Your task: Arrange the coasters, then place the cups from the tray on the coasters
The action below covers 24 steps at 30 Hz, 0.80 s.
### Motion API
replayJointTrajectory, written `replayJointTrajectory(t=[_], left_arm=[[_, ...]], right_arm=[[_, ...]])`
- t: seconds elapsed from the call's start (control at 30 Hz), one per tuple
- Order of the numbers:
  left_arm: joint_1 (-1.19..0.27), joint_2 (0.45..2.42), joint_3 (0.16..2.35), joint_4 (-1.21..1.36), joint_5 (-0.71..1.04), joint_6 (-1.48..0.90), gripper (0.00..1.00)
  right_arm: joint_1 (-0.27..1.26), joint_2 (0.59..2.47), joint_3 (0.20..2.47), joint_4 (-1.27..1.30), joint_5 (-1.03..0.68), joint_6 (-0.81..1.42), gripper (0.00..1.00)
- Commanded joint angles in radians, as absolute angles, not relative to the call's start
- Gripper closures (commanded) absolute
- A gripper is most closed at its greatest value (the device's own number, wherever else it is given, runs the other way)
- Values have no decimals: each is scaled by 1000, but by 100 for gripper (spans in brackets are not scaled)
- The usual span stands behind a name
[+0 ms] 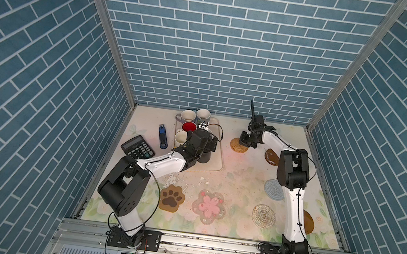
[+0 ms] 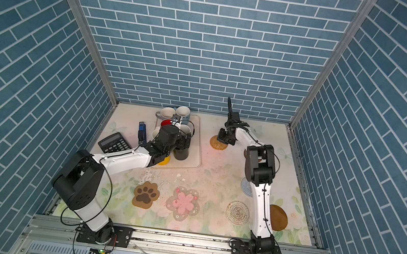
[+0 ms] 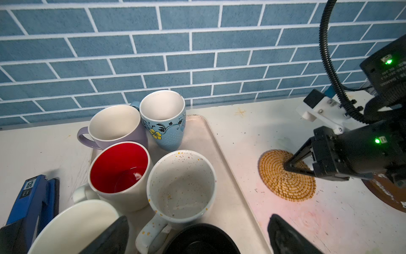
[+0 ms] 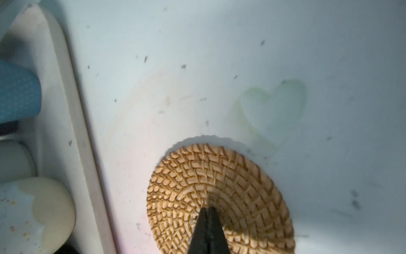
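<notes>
The left arm bends out over the tray, left claw spread wide; the right arm reaches just right of the tray, right claw pinched shut, tips angled down.

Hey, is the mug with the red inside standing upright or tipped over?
Upright. The red-inside mug stands on the tray, its open mouth facing up.

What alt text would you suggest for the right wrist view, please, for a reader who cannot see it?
The right gripper, shut, sets its tips at the middle of the woven tan coaster, which lies on the pale table. Beside it runs the rim of the tray, with a light blue cup and a speckled white cup blurred inside.
</notes>
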<state>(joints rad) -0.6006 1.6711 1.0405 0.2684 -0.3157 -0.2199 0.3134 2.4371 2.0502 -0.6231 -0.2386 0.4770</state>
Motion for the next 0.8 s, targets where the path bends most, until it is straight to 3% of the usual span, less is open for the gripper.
replayJointTrajectory(t=[0.0,0.4,0.77], left_arm=[[-590,1699,1038,277,-306,-222,1],[-565,1728,1059,251,-252,-244,1],[-565,1705,1041,272,-249,-244,1]], right_arm=[[273,2542,2184,-807,-155,432,100],[190,2726,2532,-930,-126,405,100],[202,2637,2534,-856,-148,408,100]])
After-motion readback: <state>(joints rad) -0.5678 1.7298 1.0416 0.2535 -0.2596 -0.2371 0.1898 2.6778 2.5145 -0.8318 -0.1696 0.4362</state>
